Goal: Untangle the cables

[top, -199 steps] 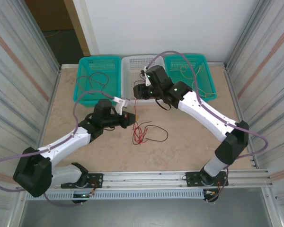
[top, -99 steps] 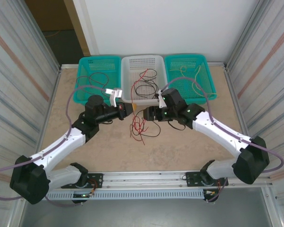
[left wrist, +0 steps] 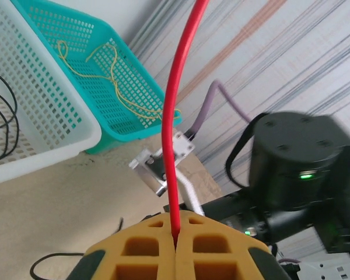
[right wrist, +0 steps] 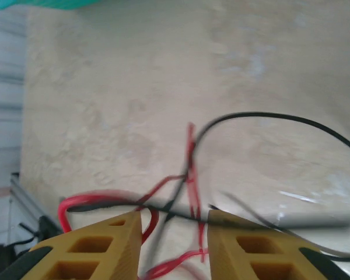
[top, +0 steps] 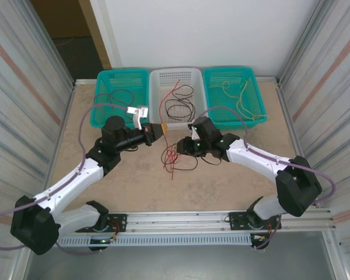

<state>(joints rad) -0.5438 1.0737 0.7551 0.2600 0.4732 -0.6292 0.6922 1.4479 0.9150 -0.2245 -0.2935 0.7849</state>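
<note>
The step in hand looks like pulling one strand free of the knot. The left fingers point(left wrist: 143, 251) are clamped shut on a red cable point(left wrist: 171, 146), which rises in a curve from between the pads, and in the overhead view they sit just in front of the near edge of the white basket point(top: 160, 81). The tangle of red and black cables point(top: 174, 158) lies on the surface a little further out from that basket. The right fingers point(right wrist: 99, 245) hang low over it, parted, with red and black strands crossing the gap between them; that view is blurred and nothing is pinched yet. The next move probably calls for the right fingers to close on a black strand or pin the bundle, so the left arm can draw the red one out without dragging the rest. The white basket already holds loops of black cable. A teal basket point(top: 122, 73) with dark strands and a second teal basket point(top: 230, 71) with yellow cables point(top: 233, 93) flank it. The surface point(top: 233, 181) is pale beige stone-patterned board, walled by ribbed metal panels point(top: 23, 87) at both sides, with a plain white wall point(top: 210, 29) behind the baskets.
</note>
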